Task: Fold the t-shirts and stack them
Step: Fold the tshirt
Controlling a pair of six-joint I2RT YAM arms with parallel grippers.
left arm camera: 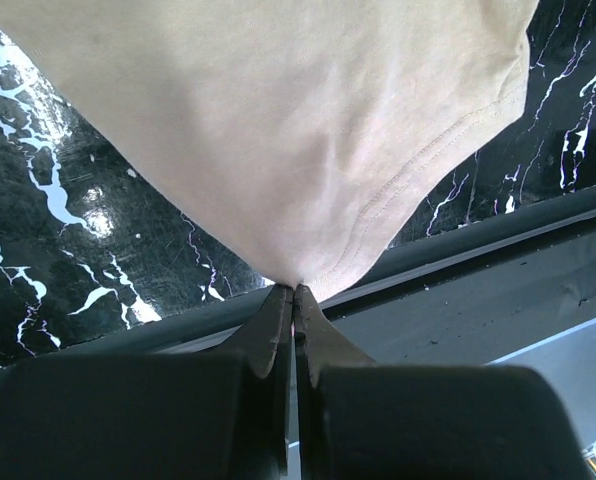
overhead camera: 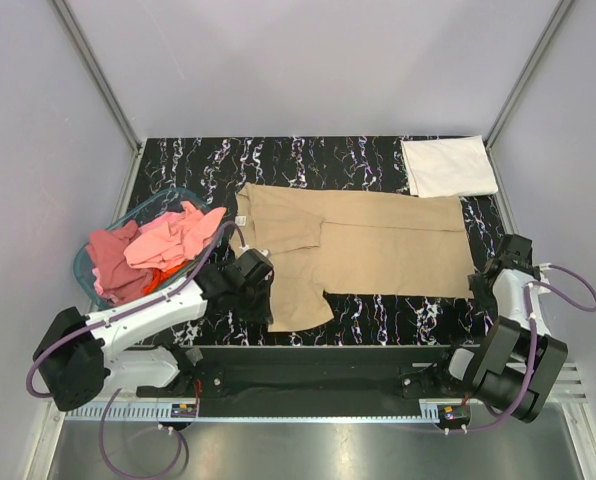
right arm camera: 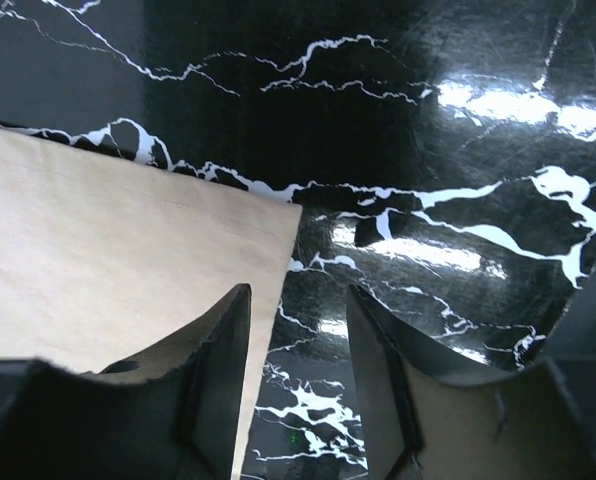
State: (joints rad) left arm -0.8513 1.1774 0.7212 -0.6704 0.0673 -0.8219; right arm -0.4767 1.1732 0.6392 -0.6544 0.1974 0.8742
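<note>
Left gripper (left arm camera: 294,291) clamped on hem corner of tan cotton t-shirt (overhead camera: 378,245), which lies partly folded. Right gripper (right arm camera: 298,300) jaws apart at its near right corner, empty. White tee (overhead camera: 448,165) already folded; pink-red tees (overhead camera: 163,250) wait in translucent blue plastic basket (overhead camera: 163,197).

Seen from above, my left gripper (left arm camera: 294,292) hid the tan shirt (overhead camera: 378,245) corner it pinched, pink shirts (overhead camera: 173,240) covered most of the basket (overhead camera: 163,197), and both wrist views cropped the tan shirt.

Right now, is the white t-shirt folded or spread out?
Folded: the white t-shirt is a compact rectangle on the table, far right corner.
</note>
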